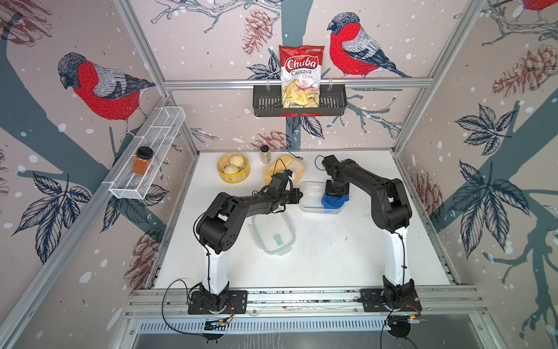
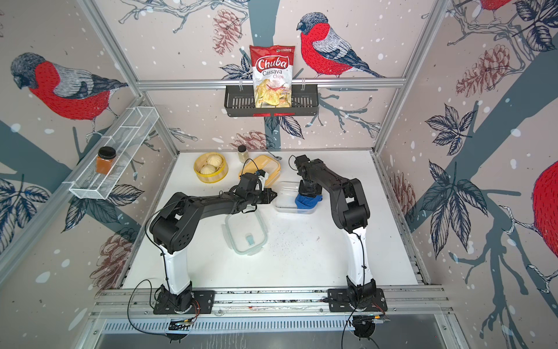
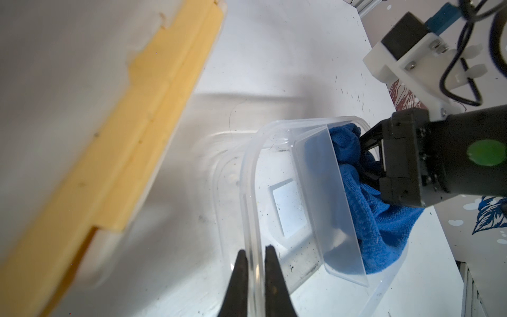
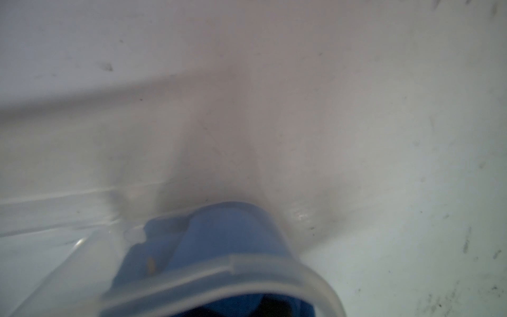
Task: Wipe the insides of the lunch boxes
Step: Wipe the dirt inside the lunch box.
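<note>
In both top views, two lunch boxes are seen on the white bench (image 1: 332,256). One is a clear rounded rectangular plastic lunch box (image 1: 311,196) and, just behind it, the other is a yellow rounded rectangular lunch box (image 1: 268,176). One green-rimmed clear lid (image 1: 273,234) lies apart. The right tool (image 1: 334,198) is lowered into the clear box and closed on one blue terry cloth (image 1: 332,204).

In the left wrist view, the left tool (image 3: 253,255) is clamped on the clear box's rim, and the cloth is held at the opposite end.

In the blurred right wrist view, the cloth is seen through the clear wall.
</note>
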`<state>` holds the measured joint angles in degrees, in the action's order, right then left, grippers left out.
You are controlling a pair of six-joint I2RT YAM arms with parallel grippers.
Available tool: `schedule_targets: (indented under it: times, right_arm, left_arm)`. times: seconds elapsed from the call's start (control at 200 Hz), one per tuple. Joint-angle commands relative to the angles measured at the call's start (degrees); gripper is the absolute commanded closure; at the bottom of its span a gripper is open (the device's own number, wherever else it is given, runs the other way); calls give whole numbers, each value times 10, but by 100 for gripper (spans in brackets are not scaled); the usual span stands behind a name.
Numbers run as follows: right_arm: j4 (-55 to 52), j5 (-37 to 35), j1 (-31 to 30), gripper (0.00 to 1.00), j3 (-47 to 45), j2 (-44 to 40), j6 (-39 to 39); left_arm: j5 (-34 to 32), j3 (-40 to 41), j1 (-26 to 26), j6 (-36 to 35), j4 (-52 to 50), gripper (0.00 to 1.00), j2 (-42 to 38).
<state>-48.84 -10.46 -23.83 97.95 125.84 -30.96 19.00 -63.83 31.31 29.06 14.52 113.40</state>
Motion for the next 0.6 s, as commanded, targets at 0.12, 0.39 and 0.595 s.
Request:
schedule_targets:
  times: [0.12,0.39,0.595]
  right_arm:
    - [185,56,-7,100,-27,-7,14]
    - [179,147,-22,100,-14,23,23]
    - [146,153,-25,100,-22,47,29]
  left_arm:
    - [9,0,0,-56,-150,100,29]
    - [17,-5,1,-51,-149,100,39]
    - [17,-12,1,-50,-152,100,42]
